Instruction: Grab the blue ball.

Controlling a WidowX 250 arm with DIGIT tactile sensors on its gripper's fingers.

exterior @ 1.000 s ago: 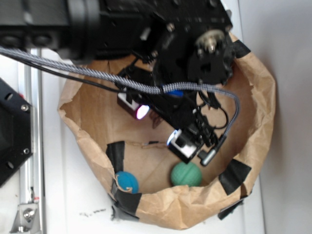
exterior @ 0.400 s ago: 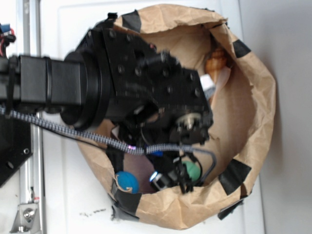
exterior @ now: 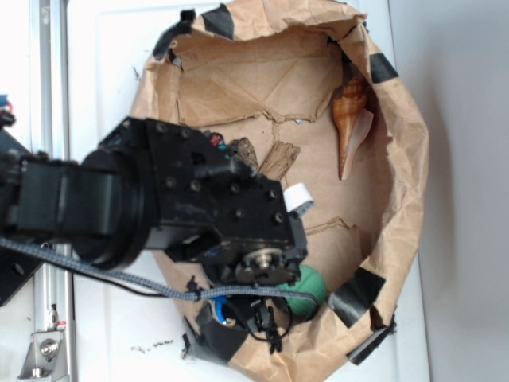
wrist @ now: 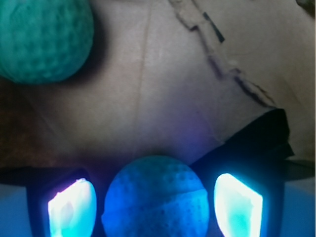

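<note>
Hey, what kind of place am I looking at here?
Probably a robot lab test bench: a taped brown paper bin on a white table, holding test props like a blue ball, green ball and seashell, with a metal rail alongside.

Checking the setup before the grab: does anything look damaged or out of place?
The paper bag holding everything is torn, creased and patched with black tape. Otherwise normal: the blue ball sits between the gripper fingers, and the green ball lies apart.

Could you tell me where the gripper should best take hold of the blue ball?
Grip the blue ball across its widest middle, coming straight down from above. It is round, so any opposite sides serve, and the gripper already has one finger on each side, apparently not touching it. The green ball lies well clear.
</note>
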